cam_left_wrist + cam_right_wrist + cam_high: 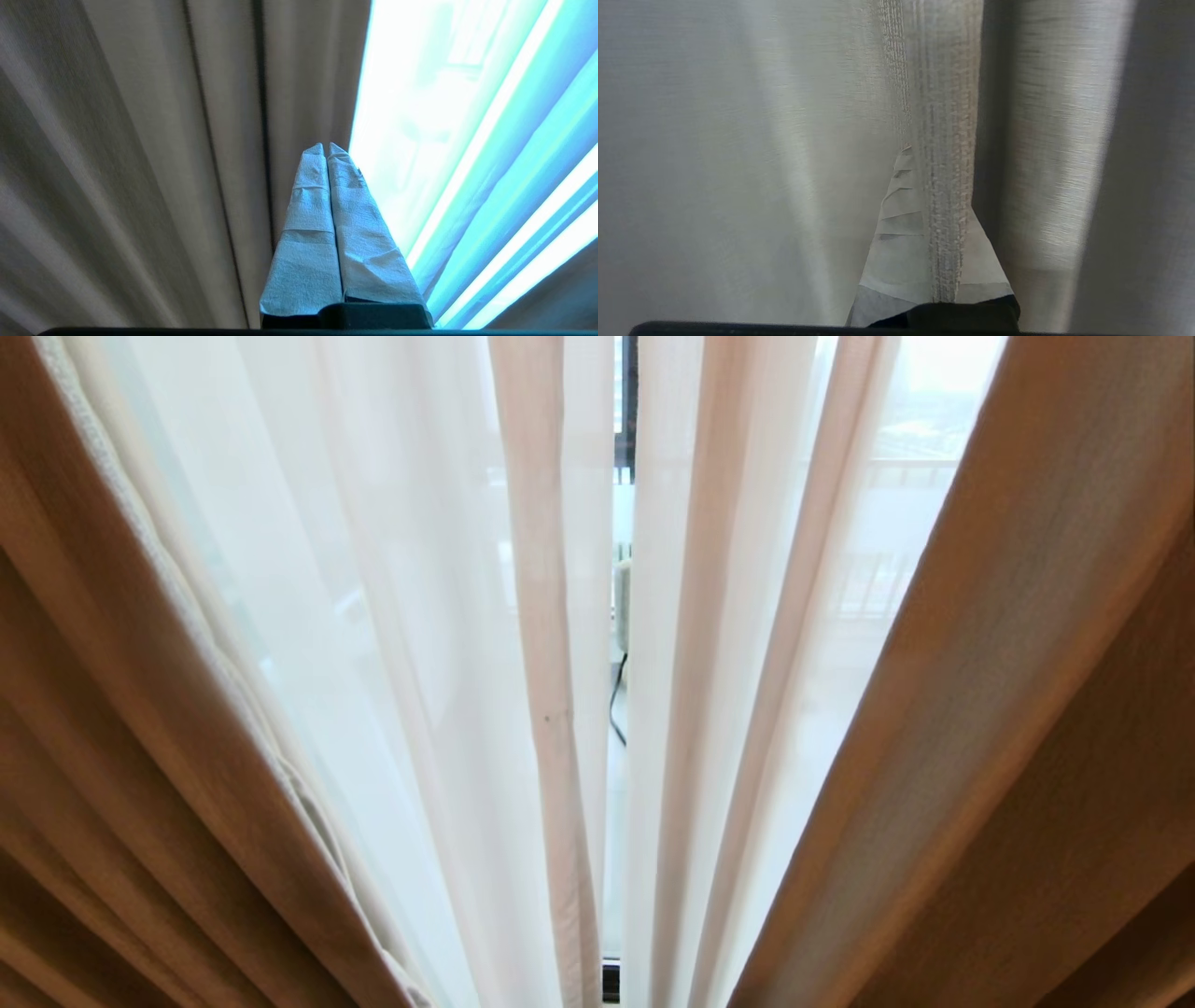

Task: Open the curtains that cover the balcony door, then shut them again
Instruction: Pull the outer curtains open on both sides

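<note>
Beige drapes (1027,709) flanking seemingly parted sheers (420,663)

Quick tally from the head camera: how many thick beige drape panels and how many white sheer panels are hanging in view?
Thick beige drapes: 2, left drape and right drape
White sheers: 2, left sheer and right sheer
Total: 4

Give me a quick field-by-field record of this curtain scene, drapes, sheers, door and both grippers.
beige drapes: pulled apart to both sides in the head view
white sheers: hang between them, a narrow gap at the middle
balcony door: only a sliver of black frame shows through the gap
left gripper: shut, empty, beside a drape's edge
right gripper: shut on a woven drape edge
</note>
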Controlling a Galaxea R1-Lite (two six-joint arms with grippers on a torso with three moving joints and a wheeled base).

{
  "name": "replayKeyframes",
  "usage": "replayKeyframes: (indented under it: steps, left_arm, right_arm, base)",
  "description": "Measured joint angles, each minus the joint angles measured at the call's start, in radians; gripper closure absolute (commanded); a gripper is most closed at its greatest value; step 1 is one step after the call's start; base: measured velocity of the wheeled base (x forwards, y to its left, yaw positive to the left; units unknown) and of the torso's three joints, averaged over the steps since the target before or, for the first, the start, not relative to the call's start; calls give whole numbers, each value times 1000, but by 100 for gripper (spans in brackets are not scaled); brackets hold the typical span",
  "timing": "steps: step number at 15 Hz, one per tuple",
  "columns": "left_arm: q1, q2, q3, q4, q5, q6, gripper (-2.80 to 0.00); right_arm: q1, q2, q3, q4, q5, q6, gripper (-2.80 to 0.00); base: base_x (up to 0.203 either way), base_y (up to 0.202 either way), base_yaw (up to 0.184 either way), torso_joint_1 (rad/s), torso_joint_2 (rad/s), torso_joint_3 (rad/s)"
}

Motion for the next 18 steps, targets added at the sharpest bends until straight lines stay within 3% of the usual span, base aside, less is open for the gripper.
replayKeyframes:
  steps: [6, 7, 12, 18]
  left_arm:
    - [0, 0, 0, 0, 0, 0, 0]
    - [0, 0, 0, 0, 0, 0, 0]
    - [0, 0, 0, 0, 0, 0, 0]
    - [1, 0, 0, 0, 0, 0, 0]
  right_arm:
    - [21, -49, 23, -1, -1, 1, 0]
    - [21, -56, 28, -1, -1, 1, -280]
    - [17, -109, 86, -1, -6, -10, -280]
    - [-62, -224, 186, -3, -8, -11, -280]
  base:
    - [0, 0, 0, 0, 0, 0]
    - [0, 0, 0, 0, 0, 0]
    - [0, 0, 0, 0, 0, 0]
    - [0, 0, 0, 0, 0, 0]
